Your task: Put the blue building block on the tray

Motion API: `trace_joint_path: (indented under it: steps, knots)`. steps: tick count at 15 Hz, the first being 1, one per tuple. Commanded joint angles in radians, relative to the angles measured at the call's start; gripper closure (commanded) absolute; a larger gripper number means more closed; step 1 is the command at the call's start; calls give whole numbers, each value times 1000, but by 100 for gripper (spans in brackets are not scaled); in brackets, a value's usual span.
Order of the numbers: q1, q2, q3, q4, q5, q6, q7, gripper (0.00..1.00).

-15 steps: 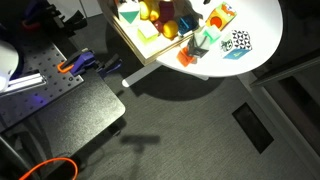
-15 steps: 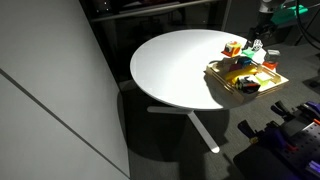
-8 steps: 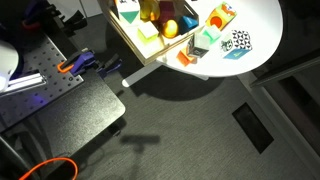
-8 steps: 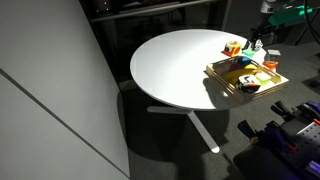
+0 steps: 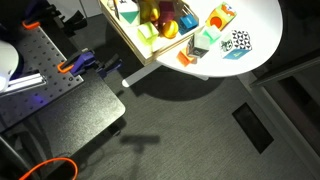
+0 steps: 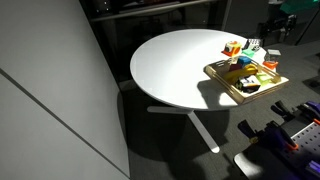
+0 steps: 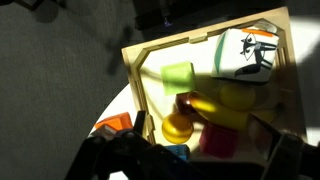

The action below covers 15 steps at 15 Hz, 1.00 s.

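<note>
The light wooden tray point(image 5: 135, 45) lies on the round white table, holding several toys; it also shows in the other exterior view point(image 6: 228, 87) and the wrist view point(image 7: 134, 75). The blue building block point(image 7: 178, 151) lies inside the tray just past its rim, next to a yellow ball point(image 7: 180, 127) and a red block point(image 7: 215, 140). In an exterior view it shows as a blue patch point(image 5: 186, 21) at the tray's table-side edge. My gripper point(image 7: 205, 152) hangs open and empty above the tray, its dark fingers spread wide. It is high above the tray in an exterior view point(image 6: 277, 18).
A green block point(image 7: 178, 75) and a white toy point(image 7: 245, 52) also lie in the tray. Beside the tray on the table stand an orange block point(image 5: 220, 17), a green-teal block point(image 5: 205, 42) and a black-and-white patterned cube point(image 5: 240, 40). A dark bench point(image 5: 70, 100) stands beside the table.
My gripper has risen from just over the tray to well above it, leaving the blue block in the tray.
</note>
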Motion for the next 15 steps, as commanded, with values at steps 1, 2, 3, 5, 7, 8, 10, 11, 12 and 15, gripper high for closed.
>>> trace_joint_path:
  steps: [1, 2, 3, 5, 7, 8, 10, 11, 12, 15]
  knots:
    - [-5, -108, 17, -38, 50, -72, -62, 0]
    - [-5, -128, 20, -42, 61, -86, -76, 0]
    - [-3, -152, 23, -49, 68, -91, -93, 0]
    - [-1, -193, 30, -57, 79, -96, -122, 0]
    - [0, -229, 35, -69, 78, -82, -142, 0]
    - [1, -247, 39, -77, 66, -66, -137, 0]
    - [0, -274, 46, -87, 56, -47, -125, 0]
    - [0, -285, 48, -90, 56, -39, -123, 0]
    - [0, -295, 50, -94, 57, -29, -120, 0]
    - [-1, -318, 55, -110, 56, 9, -119, 0]
